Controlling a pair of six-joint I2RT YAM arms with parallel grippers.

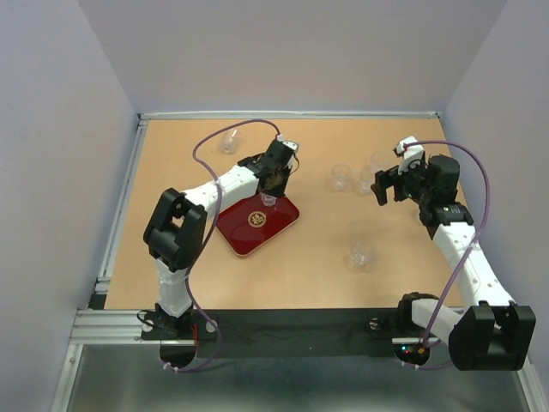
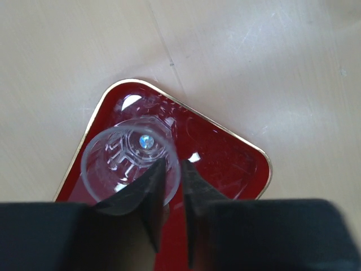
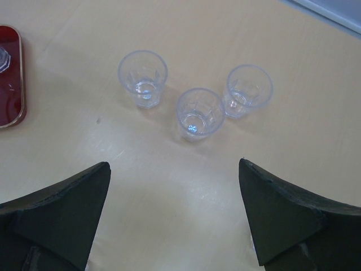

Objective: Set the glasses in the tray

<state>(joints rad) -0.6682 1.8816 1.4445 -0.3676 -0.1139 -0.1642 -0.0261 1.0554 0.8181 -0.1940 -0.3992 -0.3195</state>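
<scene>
Releasing wall of one glass with left gripper, over tray, left of counter centre. Glass already stands inside rim; open and lift gripper clear. Spread wide: right gripper, hovering over three glasses near far right corner.

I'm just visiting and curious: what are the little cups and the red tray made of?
Cups: clear glass or hard plastic, I cannot tell which; see-through, with faceted walls that glint. Tray: glossy dark red, likely lacquer or plastic; it mirrors light and has a thin gold-looking rim.
</scene>
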